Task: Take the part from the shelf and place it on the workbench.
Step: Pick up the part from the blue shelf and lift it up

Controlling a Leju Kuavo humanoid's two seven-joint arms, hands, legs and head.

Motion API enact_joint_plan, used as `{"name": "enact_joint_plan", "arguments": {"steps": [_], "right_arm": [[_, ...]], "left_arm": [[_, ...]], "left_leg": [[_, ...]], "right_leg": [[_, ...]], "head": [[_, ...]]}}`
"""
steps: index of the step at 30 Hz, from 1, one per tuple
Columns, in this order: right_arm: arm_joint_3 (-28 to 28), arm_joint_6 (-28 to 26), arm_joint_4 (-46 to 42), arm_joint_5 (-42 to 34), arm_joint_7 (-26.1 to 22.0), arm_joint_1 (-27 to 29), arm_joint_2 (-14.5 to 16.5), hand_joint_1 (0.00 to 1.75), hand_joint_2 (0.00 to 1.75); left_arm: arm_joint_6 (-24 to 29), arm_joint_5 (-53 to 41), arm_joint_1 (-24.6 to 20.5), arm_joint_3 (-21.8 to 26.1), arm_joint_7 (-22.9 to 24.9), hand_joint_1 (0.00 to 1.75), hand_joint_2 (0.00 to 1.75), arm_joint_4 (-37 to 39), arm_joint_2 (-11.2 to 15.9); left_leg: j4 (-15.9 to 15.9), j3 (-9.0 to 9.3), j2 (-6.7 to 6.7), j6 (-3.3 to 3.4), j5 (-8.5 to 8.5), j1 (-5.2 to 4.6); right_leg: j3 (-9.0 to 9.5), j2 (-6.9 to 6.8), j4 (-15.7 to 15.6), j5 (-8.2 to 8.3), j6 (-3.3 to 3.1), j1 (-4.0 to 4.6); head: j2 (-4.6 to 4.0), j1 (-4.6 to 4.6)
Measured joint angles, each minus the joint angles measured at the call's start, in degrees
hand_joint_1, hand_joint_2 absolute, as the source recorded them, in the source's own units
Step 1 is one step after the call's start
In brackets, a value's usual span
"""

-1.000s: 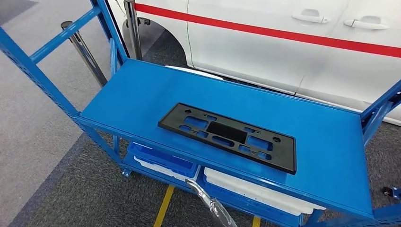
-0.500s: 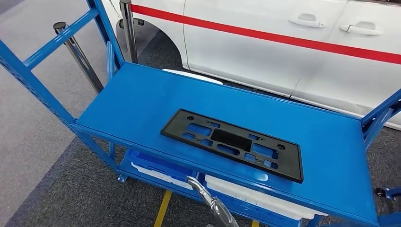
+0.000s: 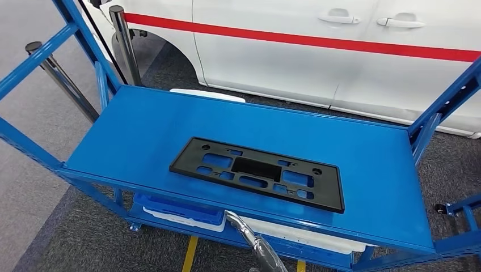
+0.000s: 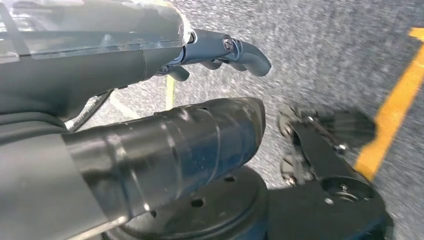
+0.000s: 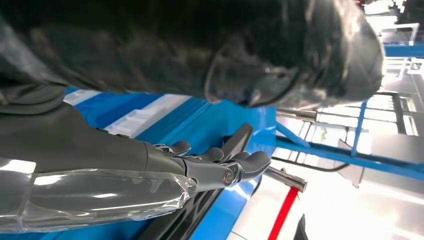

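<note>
The part, a flat black plastic plate (image 3: 258,173) with several cut-outs, lies on the top board of the blue shelf (image 3: 142,130), near its front edge. My right hand (image 3: 252,241) comes up from below, just in front of and under the shelf's front edge, apart from the plate. In the right wrist view that hand (image 5: 215,167) has its fingers stretched out and holds nothing, with the plate's dark edge (image 5: 237,140) just past the fingertips. My left hand (image 4: 190,140) hangs over the grey floor, fingers (image 4: 240,50) apart from the thumb, holding nothing.
A white car (image 3: 340,56) with a red stripe stands right behind the shelf. Blue uprights (image 3: 437,107) frame both ends. A blue bin (image 3: 181,212) and a white tray (image 3: 306,238) sit on the lower level. Metal posts (image 3: 127,45) stand at the back left. A yellow line (image 3: 190,255) marks the floor.
The whole picture has shifted: the camera has swung, so the shelf now sits more squarely and further left. The plate lies where it was on the board. My right hand stays low.
</note>
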Motion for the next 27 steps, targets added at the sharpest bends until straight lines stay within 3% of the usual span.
{"name": "enact_joint_plan", "arguments": {"steps": [2,3,4,5,7,9,11,12,14,16,18,19,20,21,24,25,27], "right_arm": [[0.1,0.3,0.1,0.2,-0.1,-0.1,0.0,0.00,0.00],[0.1,0.3,0.2,0.2,-0.1,-0.1,0.0,0.00,0.00],[0.1,0.4,0.2,0.2,-0.1,-0.1,0.0,0.00,0.00],[0.1,0.5,0.4,0.3,-0.1,-0.1,0.0,0.00,0.00],[0.1,0.5,0.5,0.3,-0.1,-0.2,0.0,0.00,0.00],[0.1,0.5,0.5,0.4,-0.1,-0.2,0.0,0.00,0.00],[0.2,0.7,0.6,0.4,-0.1,-0.3,0.0,0.00,0.00],[0.2,0.8,0.6,0.5,-0.1,-0.3,0.0,0.00,0.00],[0.2,1.2,0.6,0.6,0.0,-0.4,0.0,0.00,0.00],[0.2,1.4,0.8,0.6,0.2,-0.6,0.1,0.00,0.00],[0.2,1.5,1.1,0.9,0.9,-0.6,0.2,0.00,0.87],[0.1,1.5,1.2,1.2,1.4,-0.7,0.3,0.00,1.31],[0.1,1.5,1.3,1.4,2.0,-0.7,0.4,0.00,1.75],[0.1,1.5,1.4,1.6,2.6,-0.7,0.4,0.00,1.75],[0.0,1.4,1.4,2.5,3.6,-0.7,0.5,0.00,1.75],[0.0,1.3,1.4,2.8,3.8,-0.7,0.5,0.00,1.75],[0.0,1.2,1.3,3.3,4.1,-0.7,0.5,0.00,1.75]], "left_arm": [[-0.3,0.0,0.0,-0.1,-0.1,0.00,0.00,0.0,0.0],[-0.4,0.0,0.0,-0.2,-0.1,0.00,0.00,0.0,0.0],[-0.4,0.1,0.1,-0.3,-0.1,0.00,0.00,0.0,0.0],[-0.4,0.1,0.1,-0.3,-0.1,0.00,0.00,0.0,0.0],[-0.4,0.1,0.1,-0.4,-0.1,0.00,0.00,0.0,0.0],[-0.4,0.1,0.2,-0.4,-0.1,0.00,0.00,0.0,0.0],[-0.4,0.2,0.1,-0.5,-0.1,0.00,0.00,0.0,0.0],[-0.4,0.2,-0.1,-0.5,-0.1,0.00,0.00,0.0,0.0],[-0.4,0.3,-0.3,-0.7,0.0,0.00,0.00,0.0,-0.1],[-0.4,0.6,-0.2,-0.8,0.0,0.00,0.00,0.0,-0.1],[-0.4,1.0,-0.1,-0.8,0.0,0.00,0.00,0.0,-0.1],[-0.4,1.2,-0.1,-0.8,0.0,0.00,0.00,0.0,-0.1],[-0.5,1.3,-0.1,-0.9,0.0,0.00,0.00,0.0,-0.1],[-0.5,1.4,-0.1,-0.9,0.0,0.00,0.00,0.0,-0.1],[-0.6,1.6,-0.2,-1.0,0.0,0.00,0.00,0.0,-0.1],[-0.6,1.7,-0.2,-1.1,0.0,0.00,0.00,0.0,-0.1],[-0.6,1.9,-0.2,-1.2,0.0,0.00,0.00,0.0,-0.1]], "left_leg": [[6.8,-3.09,-1.94,-0.59,-3.58,0.38],[10.3,-4.81,-2.24,-0.79,-4.91,0.54],[12.6,-5.99,-2.33,-0.94,-5.27,0.68],[12.7,-6.25,-2.38,-1.03,-4.44,0.80],[7.1,-4.00,-2.93,-1.07,-0.26,1.04],[0.2,-1.01,-4.84,-0.89,2.59,1.18],[-2.4,0.13,-5.96,-0.46,2.75,1.05],[-2.6,0.20,-5.63,-0.12,2.78,0.98],[-3.0,0.39,-4.63,0.81,3.09,1.04],[-3.4,0.52,-3.60,1.71,3.34,1.03],[-3.4,0.44,-2.77,2.11,3.28,0.72],[-3.4,0.41,-2.38,2.16,3.25,0.57],[-3.3,0.39,-2.08,2.20,3.21,0.45],[-3.2,0.41,-1.86,2.22,3.16,0.35],[-3.0,0.54,-1.59,2.00,2.95,0.06],[-3.0,0.54,-1.53,1.80,2.91,-0.01],[-3.0,0.54,-1.36,1.30,2.91,-0.07]], "right_leg": [[0.02,0.86,-0.1,0.07,-0.16,-0.22],[0.01,1.40,0.0,0.07,-0.17,-0.25],[0.04,1.98,0.0,0.06,-0.17,-0.26],[0.10,2.64,0.0,0.05,-0.16,-0.29],[0.32,3.99,0.1,-0.04,-0.01,-0.42],[0.36,5.19,0.3,-0.16,0.45,-0.46],[0.03,6.14,0.4,-0.06,1.19,-0.54],[-0.15,6.62,0.4,0.05,1.60,-0.59],[-0.47,5.59,0.9,-0.43,2.22,-0.58],[-2.32,2.72,5.1,-3.10,2.48,-0.48],[-5.76,1.16,12.4,-6.59,2.61,-0.51],[-7.01,1.00,15.1,-7.39,2.62,-0.55],[-7.33,0.94,15.9,-7.12,2.57,-0.55],[-6.52,0.90,14.4,-5.83,2.41,-0.52],[-0.84,0.36,3.5,-1.19,1.45,-0.08],[0.19,0.17,1.3,-0.68,1.22,0.14],[0.45,0.19,0.3,-0.56,1.06,0.42]], "head": [[0.00,-0.01],[0.00,-0.01],[0.00,-0.01],[0.00,-0.01],[0.00,-0.01],[0.00,0.01],[0.00,0.01],[0.00,0.01],[0.00,0.03],[0.00,0.03],[0.00,0.02],[0.00,0.03],[0.00,0.02],[0.00,0.03],[0.00,0.02],[0.00,0.01],[0.00,0.01]]}}
